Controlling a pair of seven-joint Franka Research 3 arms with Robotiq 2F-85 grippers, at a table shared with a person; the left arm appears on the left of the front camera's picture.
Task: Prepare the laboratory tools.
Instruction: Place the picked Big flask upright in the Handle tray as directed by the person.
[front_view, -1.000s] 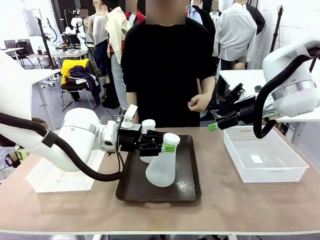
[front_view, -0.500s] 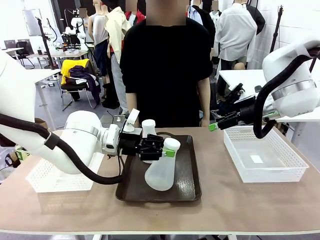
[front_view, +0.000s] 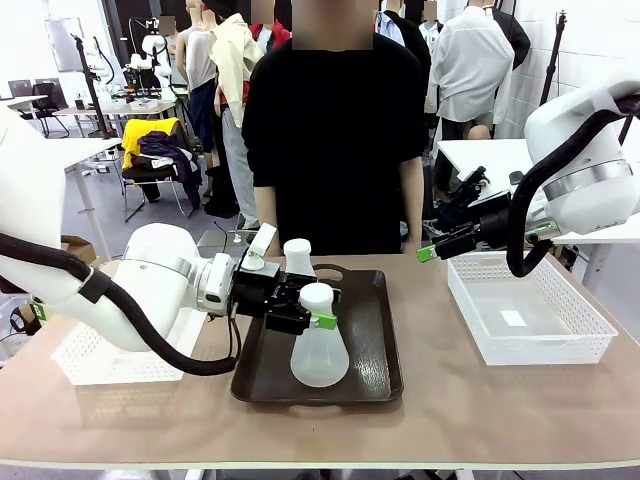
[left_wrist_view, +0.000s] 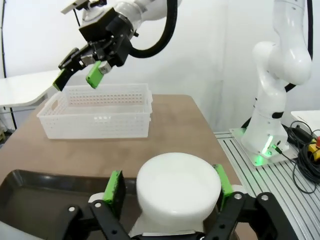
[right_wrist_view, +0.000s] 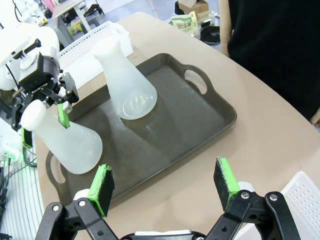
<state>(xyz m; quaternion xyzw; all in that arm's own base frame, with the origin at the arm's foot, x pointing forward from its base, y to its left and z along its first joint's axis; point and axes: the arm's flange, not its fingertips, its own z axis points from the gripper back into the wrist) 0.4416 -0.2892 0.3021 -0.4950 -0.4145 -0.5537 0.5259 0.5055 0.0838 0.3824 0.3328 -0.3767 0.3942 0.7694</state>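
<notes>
Placement of the near conical flask (front_view: 320, 340) upright on the brown tray (front_view: 375, 375) is judged complete; left gripper (front_view: 318, 305) jaws are spread about its neck. Wrist-on, its cap (left_wrist_view: 177, 187) is seen between parted pads. Right gripper (right_wrist_view: 165, 187) jaws are wide, nothing held; withdrawal is called for next

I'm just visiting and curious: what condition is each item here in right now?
Near flask: upright on tray, neck between left pincer's open pads.
Far flask: upright on tray, untouched.
Tray: flat on table.
Right basket: open.
Left pincer: open.
Right pincer: open, holding nothing.
</notes>
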